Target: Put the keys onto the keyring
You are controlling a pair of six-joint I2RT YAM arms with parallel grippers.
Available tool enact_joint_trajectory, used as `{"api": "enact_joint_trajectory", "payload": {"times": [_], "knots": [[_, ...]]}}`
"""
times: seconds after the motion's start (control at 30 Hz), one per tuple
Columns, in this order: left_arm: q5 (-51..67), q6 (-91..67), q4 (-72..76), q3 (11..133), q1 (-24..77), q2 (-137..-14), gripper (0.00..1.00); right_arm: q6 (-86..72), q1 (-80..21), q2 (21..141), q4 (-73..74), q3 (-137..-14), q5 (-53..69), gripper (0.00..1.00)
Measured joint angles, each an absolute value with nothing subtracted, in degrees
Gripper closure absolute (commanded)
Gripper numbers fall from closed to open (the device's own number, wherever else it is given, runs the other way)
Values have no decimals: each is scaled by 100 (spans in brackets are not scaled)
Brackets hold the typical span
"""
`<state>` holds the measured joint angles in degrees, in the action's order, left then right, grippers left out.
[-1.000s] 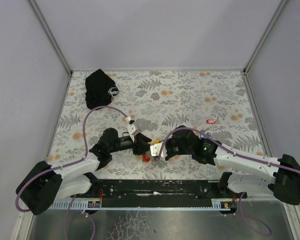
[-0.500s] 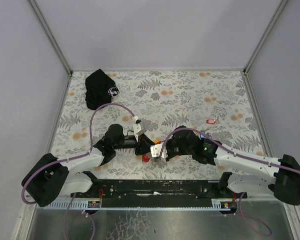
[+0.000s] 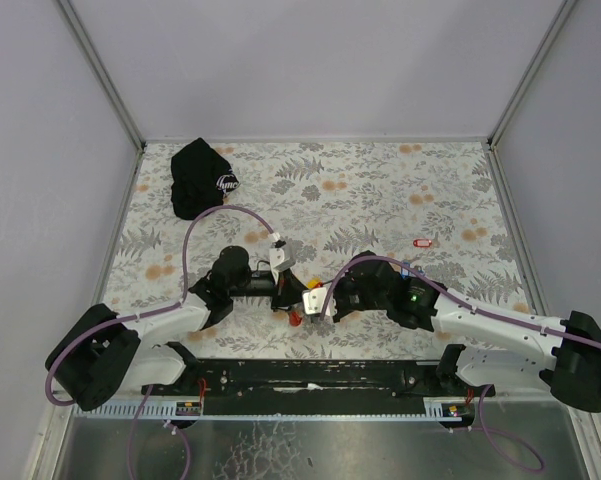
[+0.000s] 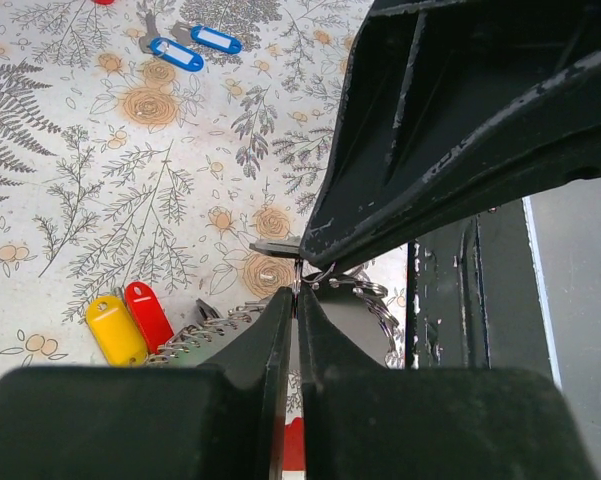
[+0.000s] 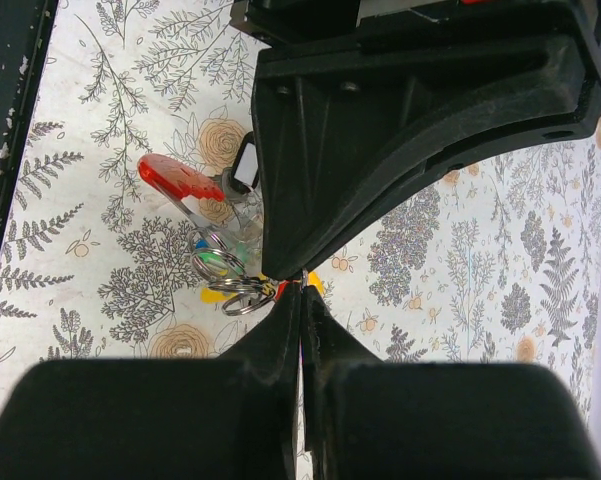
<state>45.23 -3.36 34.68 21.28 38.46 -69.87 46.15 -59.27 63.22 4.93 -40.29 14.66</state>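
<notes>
Both pinching fully shut on metal rings, the left gripper (image 4: 296, 292) and right gripper (image 5: 301, 288) are meeting at the keyring (image 5: 242, 297) near the table's (image 3: 380, 190) 6 o'clock, likely steadying its ring so the tagged keys (image 4: 115, 330) beside it can thread on.

Two arms carry one gripper each: the left gripper (image 3: 288, 290) and the right gripper (image 3: 318, 297). One black cap (image 3: 200, 177) lies well beyond the left gripper. There are at least six key tags. Two blue tags (image 4: 175, 55) lie well off from the left gripper, one yellow tag (image 4: 115, 330) and two red tags (image 4: 148, 312) lie close beside it, and one lone red tag (image 3: 422, 242) lies far to its right. At least two small rings (image 5: 230, 285) overlap near it.
</notes>
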Motion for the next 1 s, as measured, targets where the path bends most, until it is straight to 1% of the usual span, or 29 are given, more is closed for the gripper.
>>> {"api": "enact_joint_trajectory", "payload": {"times": [0.17,0.3,0.53,0.73,1.0], "knots": [[4309,-467,3496,2088,3846,-6890,100,4611,-5927,6289,497,-4029,1444,100],[3861,-821,3651,1896,3857,-6530,100,4569,-5927,6180,432,-4005,1409,100],[2934,-1831,4292,1374,3927,-6104,100,4322,-5927,6114,-228,-3686,1404,100],[2279,-2571,5137,947,4084,-6136,100,4012,-5927,6117,-860,-3365,1450,100],[1321,-3192,6208,556,4416,-6606,100,3712,-5955,6368,-1603,-3035,1400,100]]}}
